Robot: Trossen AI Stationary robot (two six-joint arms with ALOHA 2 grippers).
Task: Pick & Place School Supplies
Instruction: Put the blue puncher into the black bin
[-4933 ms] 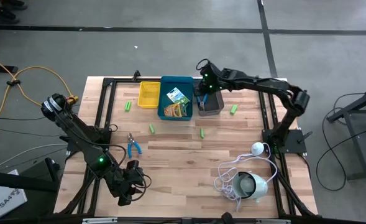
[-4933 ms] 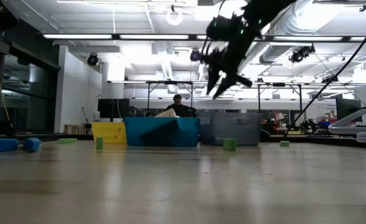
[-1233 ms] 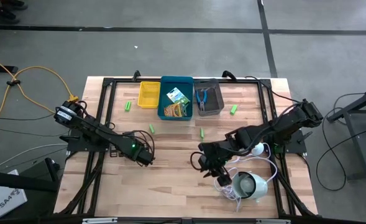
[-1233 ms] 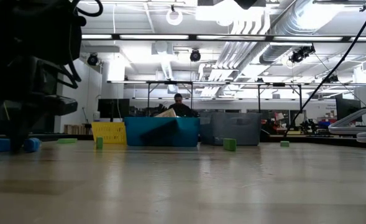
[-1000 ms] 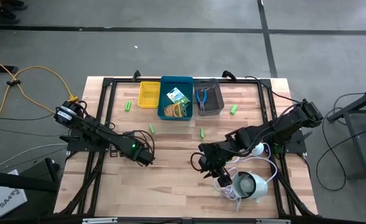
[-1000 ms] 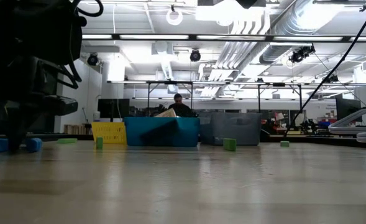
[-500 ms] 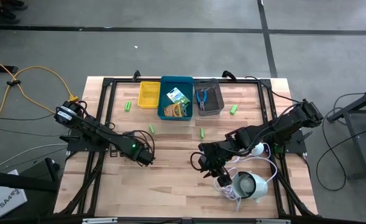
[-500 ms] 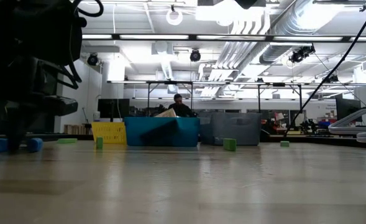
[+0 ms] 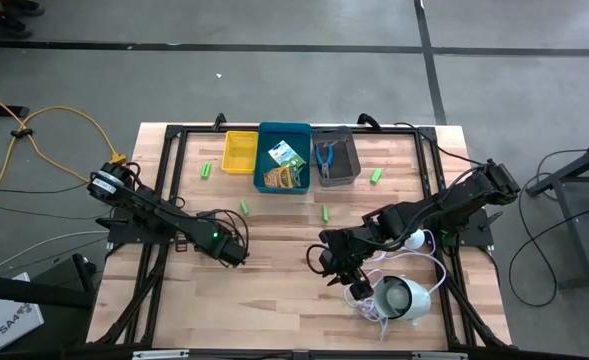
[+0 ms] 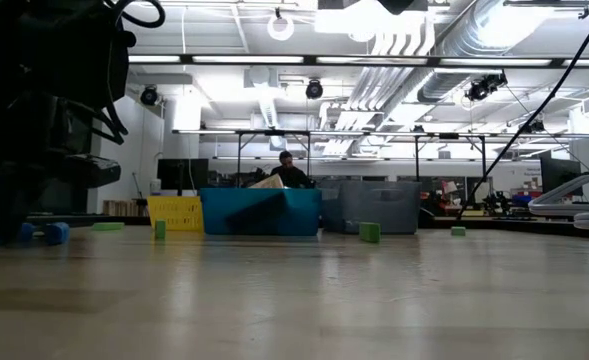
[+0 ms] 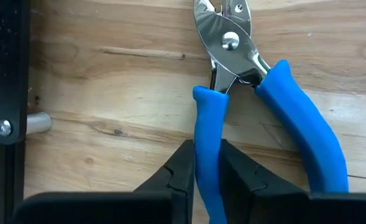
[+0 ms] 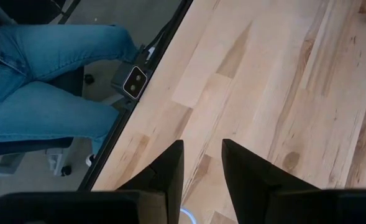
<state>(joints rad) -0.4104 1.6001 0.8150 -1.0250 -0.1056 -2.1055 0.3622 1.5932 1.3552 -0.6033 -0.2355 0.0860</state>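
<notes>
Wood table [image 9: 274, 300] all over, pale planks, with bins at the far edge.

Closest in, at the left gripper [image 11: 206, 152]: fingers wider a moment ago, now pinched tight on one handle of the blue pliers [image 11: 232, 43]. Other handle sticking out free to the side. Pliers flat on the wood, not lifted yet. Means the grab is done, most likely, and the lift comes next. Held by only one handle, so may swing or slip on the way up.

Also near the front, more to the right: right gripper [image 9: 332, 268], fingers apart, nothing between them, just waiting above bare wood. Just beside it, the round white device [image 9: 404, 298] with its curly cord. Not part of the job.

Farther back, lying loose on the table: four green pieces [image 9: 244, 207], spread well apart, not put away yet.

At the far edge, three bins in a row:
- yellow bin [image 9: 227, 150]: looks empty.
- blue bin [image 9: 284, 126]: holds the two crayon boxes [image 9: 286, 166].
- grey bin [image 9: 354, 165]: holds the other pliers [image 9: 325, 158].

Best guess for the held pliers: into the grey bin, next to its twin.
</notes>
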